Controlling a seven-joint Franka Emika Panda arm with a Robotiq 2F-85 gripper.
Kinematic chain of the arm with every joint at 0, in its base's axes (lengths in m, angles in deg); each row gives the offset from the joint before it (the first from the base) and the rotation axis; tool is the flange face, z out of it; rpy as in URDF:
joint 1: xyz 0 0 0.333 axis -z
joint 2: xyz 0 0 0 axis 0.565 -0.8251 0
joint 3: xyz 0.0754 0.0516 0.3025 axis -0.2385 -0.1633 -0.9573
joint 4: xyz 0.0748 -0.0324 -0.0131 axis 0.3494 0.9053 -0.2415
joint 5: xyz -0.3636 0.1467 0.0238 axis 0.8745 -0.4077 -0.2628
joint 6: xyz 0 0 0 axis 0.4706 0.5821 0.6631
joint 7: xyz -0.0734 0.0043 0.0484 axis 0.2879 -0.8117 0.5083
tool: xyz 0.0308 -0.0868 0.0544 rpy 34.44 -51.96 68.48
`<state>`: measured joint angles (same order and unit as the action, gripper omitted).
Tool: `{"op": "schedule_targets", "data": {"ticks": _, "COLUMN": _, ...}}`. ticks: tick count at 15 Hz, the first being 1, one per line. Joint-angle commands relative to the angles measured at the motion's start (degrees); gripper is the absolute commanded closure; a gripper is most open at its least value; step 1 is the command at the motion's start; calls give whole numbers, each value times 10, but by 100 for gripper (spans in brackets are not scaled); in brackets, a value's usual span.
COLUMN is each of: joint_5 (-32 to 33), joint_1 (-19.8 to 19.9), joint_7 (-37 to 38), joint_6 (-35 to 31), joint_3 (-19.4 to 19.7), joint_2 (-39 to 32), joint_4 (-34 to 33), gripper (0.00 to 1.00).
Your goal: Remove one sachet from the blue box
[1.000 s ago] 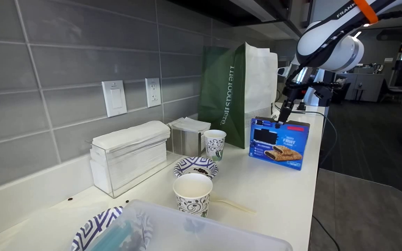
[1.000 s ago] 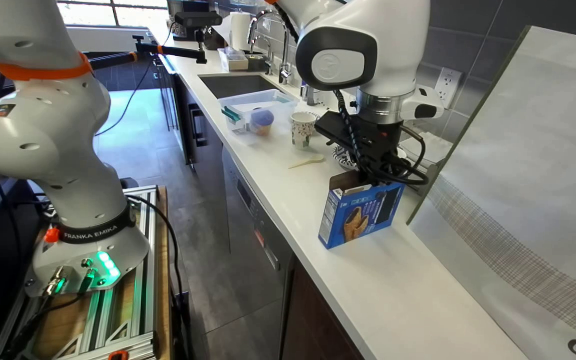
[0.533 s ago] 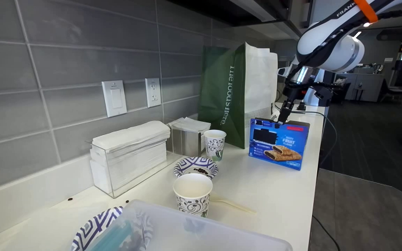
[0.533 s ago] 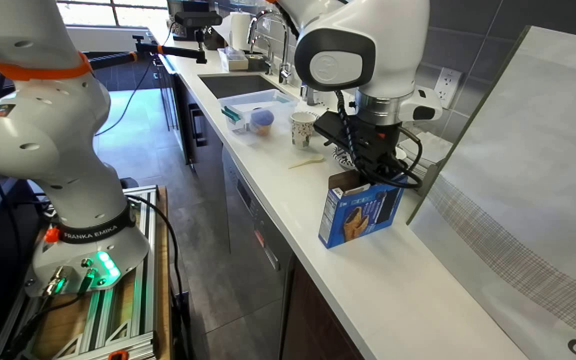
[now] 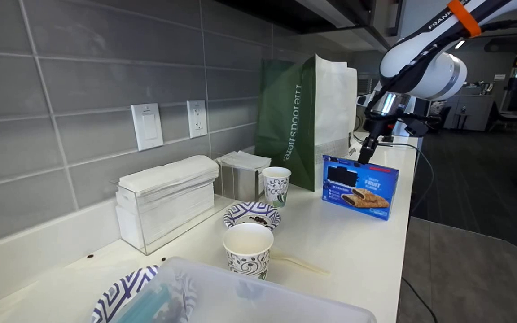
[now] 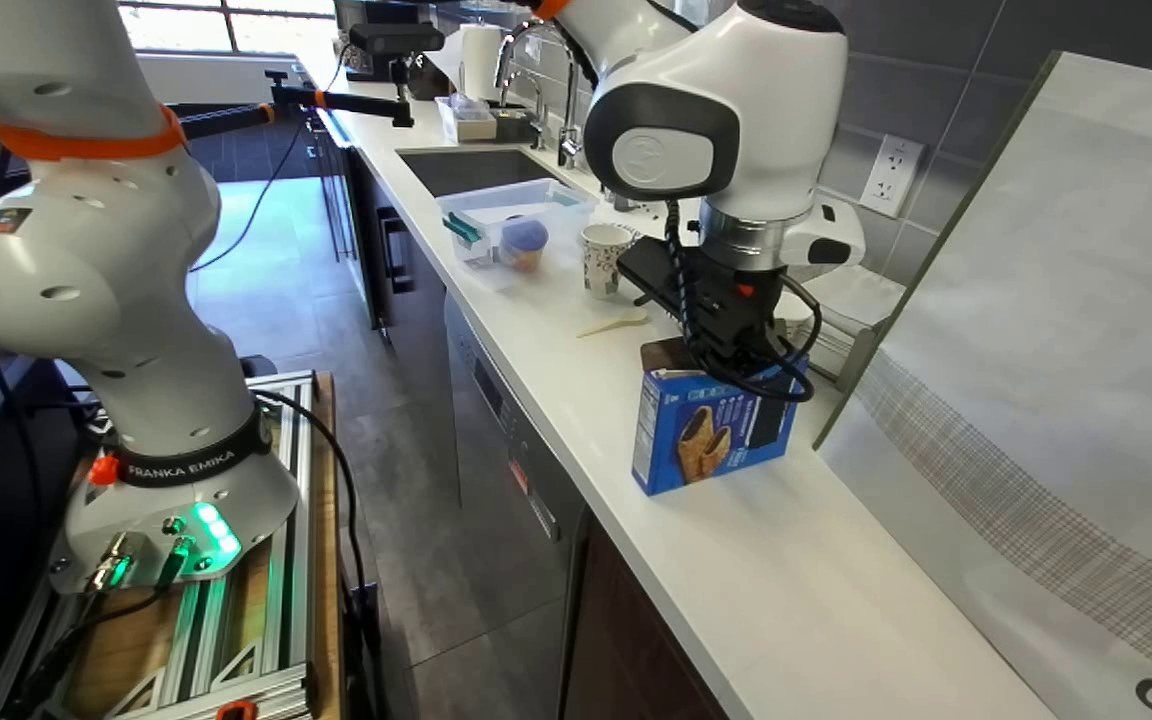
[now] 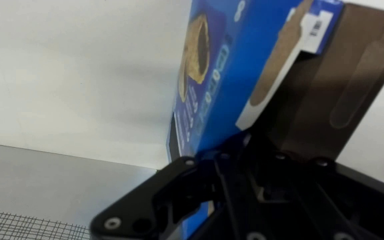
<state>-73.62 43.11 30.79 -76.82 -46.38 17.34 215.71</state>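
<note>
Blue box stood on edge on the white counter, open end up, pastries printed on the broad faces seen in both exterior views. Gripper pointed down at that open top; in an exterior view its tip overlapped the upper edge of the box. Jaws: part open, couldn't tell whether pinching anything; fingertips were lost in shadow in the wrist view. Same view showed a torn flap at the opening, with the box interior dark. Sachet: couldn't make out where it was. Green paper bag stood near the box, beside the tiled wall. A patterned cup stood well apart from the box, near a clear plastic tub, pale spoon lying flat near the cup.
</note>
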Motion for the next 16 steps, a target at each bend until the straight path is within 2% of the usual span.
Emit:
{"op": "schedule_targets", "data": {"ticks": 1, "joint_5": -7, "joint_1": 2, "joint_7": 5, "joint_6": 3, "joint_3": -2, "joint_2": -5, "joint_4": 11, "gripper": 78}}
{"op": "schedule_targets", "data": {"ticks": 5, "joint_5": -7, "joint_1": 2, "joint_7": 4, "joint_6": 4, "joint_3": -2, "joint_2": -4, "joint_4": 12, "gripper": 79}}
{"op": "schedule_targets", "data": {"ticks": 7, "joint_5": -6, "joint_1": 2, "joint_7": 3, "joint_6": 4, "joint_3": -2, "joint_2": -4, "joint_4": 14, "gripper": 85}}
{"op": "schedule_targets", "data": {"ticks": 8, "joint_5": -5, "joint_1": 2, "joint_7": 4, "joint_6": 3, "joint_3": -2, "joint_2": -4, "joint_4": 15, "gripper": 97}}
{"op": "schedule_targets", "data": {"ticks": 10, "joint_5": -5, "joint_1": 3, "joint_7": 5, "joint_6": 4, "joint_3": -1, "joint_2": -2, "joint_4": 16, "gripper": 100}}
{"op": "schedule_targets", "data": {"ticks": 16, "joint_5": 11, "joint_1": 9, "joint_7": 28, "joint_6": 14, "joint_3": 3, "joint_2": 13, "joint_4": 3, "gripper": 100}}
